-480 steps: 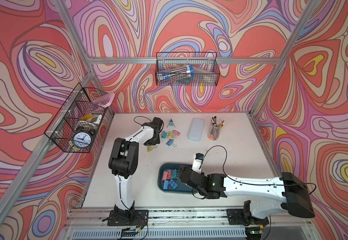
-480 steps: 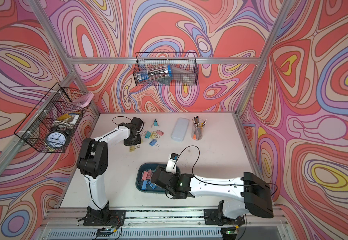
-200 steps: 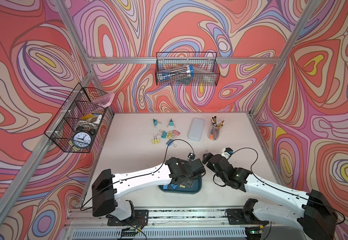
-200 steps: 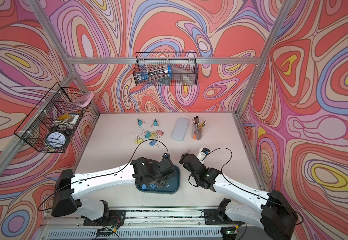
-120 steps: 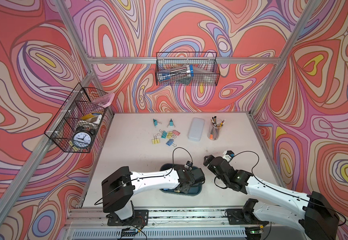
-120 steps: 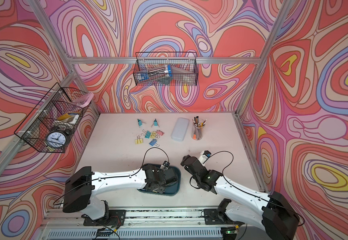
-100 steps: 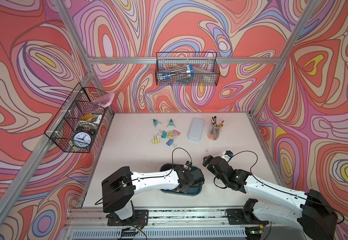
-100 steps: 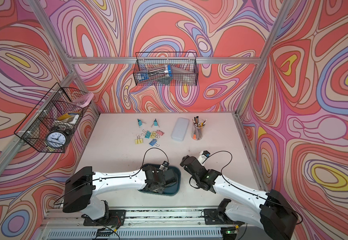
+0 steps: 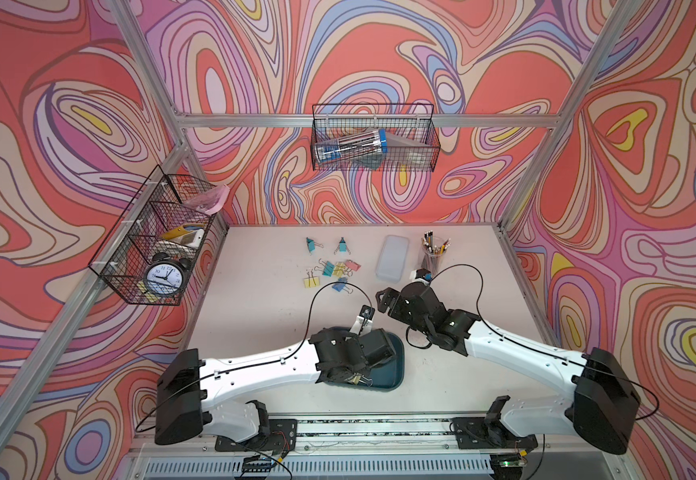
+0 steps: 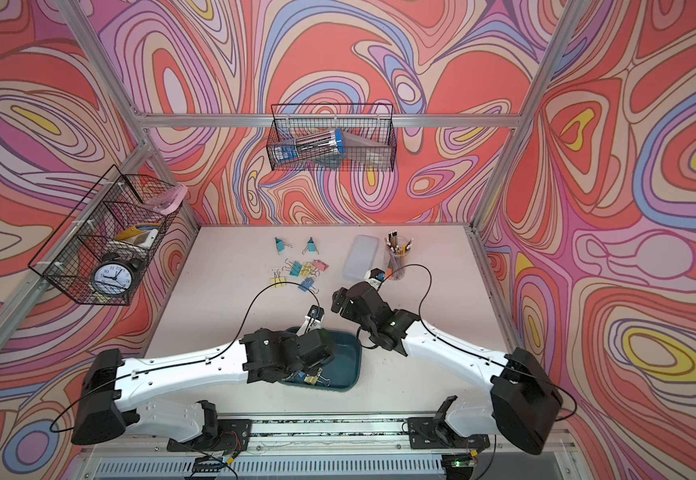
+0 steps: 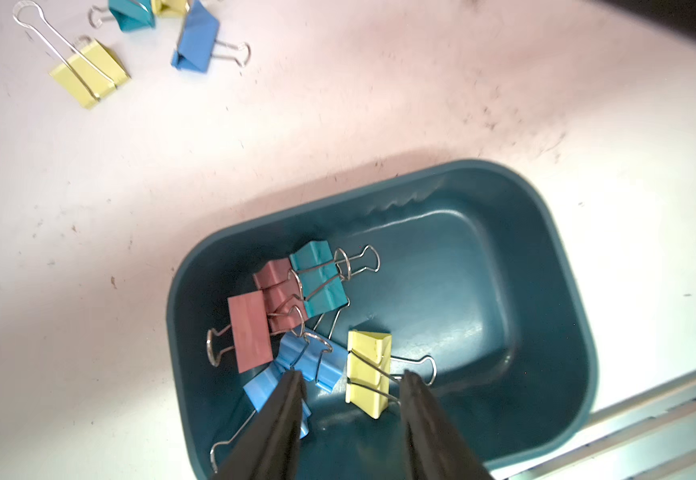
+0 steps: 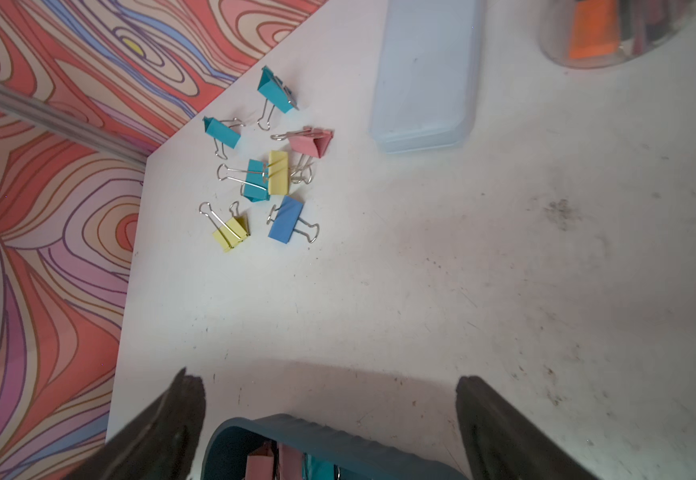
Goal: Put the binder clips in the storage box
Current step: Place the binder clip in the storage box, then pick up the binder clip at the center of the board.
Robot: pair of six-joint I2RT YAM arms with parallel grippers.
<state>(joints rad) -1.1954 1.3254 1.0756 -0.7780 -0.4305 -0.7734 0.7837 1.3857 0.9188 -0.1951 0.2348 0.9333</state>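
Left gripper (image 11: 350, 374) hangs open-jawed over the storage box (image 11: 462, 291), yellow clip (image 11: 369, 372) lying loose inside with the rest, so I'd lift straight up clear of those wire handles (image 11: 423, 365) before going for the binder clips (image 9: 333, 268) out on the table (image 9: 254, 316).
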